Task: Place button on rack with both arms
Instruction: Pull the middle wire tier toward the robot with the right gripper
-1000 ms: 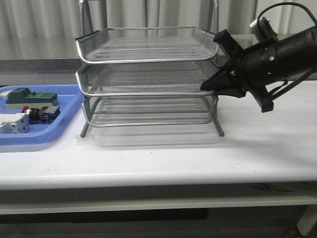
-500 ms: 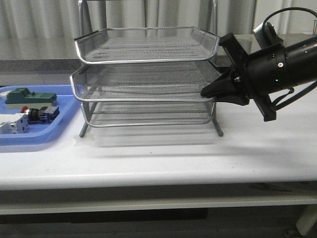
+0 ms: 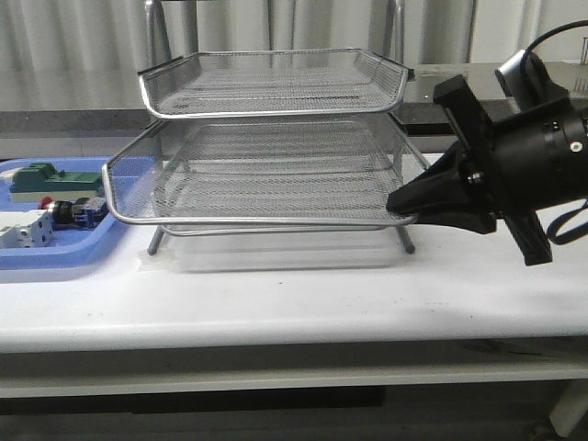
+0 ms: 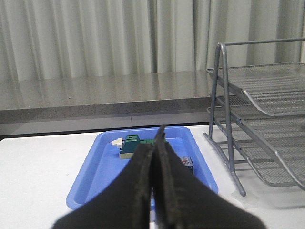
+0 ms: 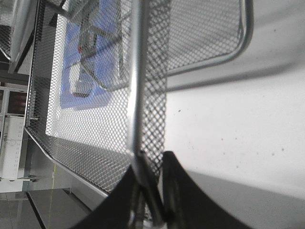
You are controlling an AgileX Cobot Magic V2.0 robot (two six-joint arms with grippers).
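**Middle tray out, button in the blue tray**

Front view: your right gripper (image 3: 397,206) pinches the rack's (image 3: 276,147) middle tray at its right front corner; the button (image 3: 72,211) lies in the blue tray (image 3: 110,241) far left. Left wrist: your left gripper (image 4: 155,143) has jaws pressed together, holding nothing. Right wrist: fingers (image 5: 178,191) clamp the tray rim.

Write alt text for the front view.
The right gripper is clamped on the front rim of the rack's middle tray, which sticks out forward. The button lies in a blue tray at left.
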